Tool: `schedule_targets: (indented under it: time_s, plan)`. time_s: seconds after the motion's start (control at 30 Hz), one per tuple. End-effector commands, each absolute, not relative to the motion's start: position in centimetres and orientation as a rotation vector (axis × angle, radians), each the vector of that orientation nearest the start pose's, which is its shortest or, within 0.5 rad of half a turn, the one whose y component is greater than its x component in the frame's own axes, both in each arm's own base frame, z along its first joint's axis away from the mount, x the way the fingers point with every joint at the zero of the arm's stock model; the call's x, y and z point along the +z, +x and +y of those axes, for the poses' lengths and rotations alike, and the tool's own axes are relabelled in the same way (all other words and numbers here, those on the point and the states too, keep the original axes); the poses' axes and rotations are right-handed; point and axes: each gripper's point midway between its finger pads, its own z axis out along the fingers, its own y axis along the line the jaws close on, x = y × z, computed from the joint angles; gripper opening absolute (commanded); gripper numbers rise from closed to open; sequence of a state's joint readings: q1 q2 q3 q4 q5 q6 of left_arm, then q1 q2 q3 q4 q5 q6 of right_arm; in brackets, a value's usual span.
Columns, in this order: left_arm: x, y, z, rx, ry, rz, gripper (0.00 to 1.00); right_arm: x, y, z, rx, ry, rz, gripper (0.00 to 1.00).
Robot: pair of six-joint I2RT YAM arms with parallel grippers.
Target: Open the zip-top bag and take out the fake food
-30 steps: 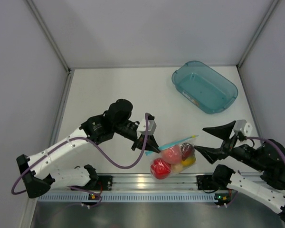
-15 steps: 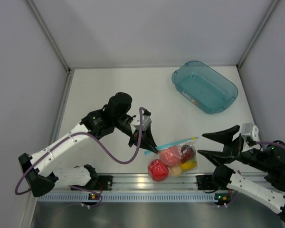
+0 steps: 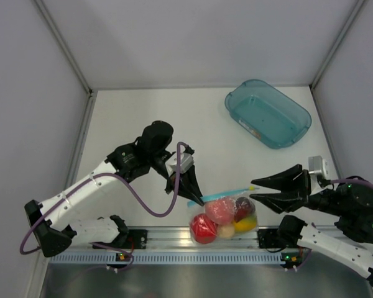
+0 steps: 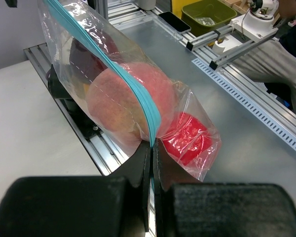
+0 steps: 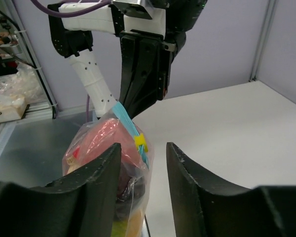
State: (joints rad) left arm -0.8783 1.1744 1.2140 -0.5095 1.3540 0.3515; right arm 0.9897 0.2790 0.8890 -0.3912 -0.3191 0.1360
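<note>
The zip-top bag (image 3: 224,214) hangs from my left gripper (image 3: 198,197), which is shut on the left end of its teal zip strip (image 4: 138,101). It holds the fake food: a pinkish peach ball (image 3: 221,210), a red ball (image 3: 204,228), a dark red piece (image 3: 243,207) and a yellow-orange piece (image 3: 246,223). My right gripper (image 3: 255,190) is open at the strip's right end. In the right wrist view the bag (image 5: 106,148) and its yellow slider (image 5: 140,142) sit just ahead of my open right gripper (image 5: 143,154), near the left finger (image 5: 96,173).
A teal translucent tub (image 3: 267,113) stands at the back right of the white table. The bag hangs over the metal rail (image 3: 174,236) at the table's near edge, between the two arm bases. Grey walls close the left, back and right sides.
My left gripper has carried the bag slightly toward the near edge. My right gripper drew back, then moved left up to the slider end of the zip strip.
</note>
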Motion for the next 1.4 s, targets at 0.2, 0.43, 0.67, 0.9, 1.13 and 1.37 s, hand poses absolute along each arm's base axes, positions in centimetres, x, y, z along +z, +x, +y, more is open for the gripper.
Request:
schedule_targets:
  time_s: [0.2,0.43,0.67,0.9,1.13,1.37]
  plan:
    - [35.3,3.0,-30.0,-1.661,1.778,0.828,0.0,39.1,2.7,19.2,1.253,-0.942,1.089,0.34]
    - [35.7,2.9,-29.9,-1.663,1.778,0.811,0.0,37.6,3.8,19.0,1.209,-0.905,1.164,0.41]
    - [35.8,2.9,-29.8,-1.662,1.78,0.798,0.0,36.8,4.3,18.4,1.205,-0.839,1.206,0.49]
    - [36.0,3.0,-30.0,-1.662,1.779,0.793,0.0,36.7,3.5,18.7,1.258,-0.855,1.188,0.39]
    - [36.2,3.2,-30.0,-1.641,1.776,0.79,0.0,36.7,3.4,18.7,1.271,-0.849,1.191,0.21]
    - [35.5,3.4,-30.2,-1.637,1.773,0.817,0.0,37.2,3.1,18.6,1.281,-0.85,1.177,0.1]
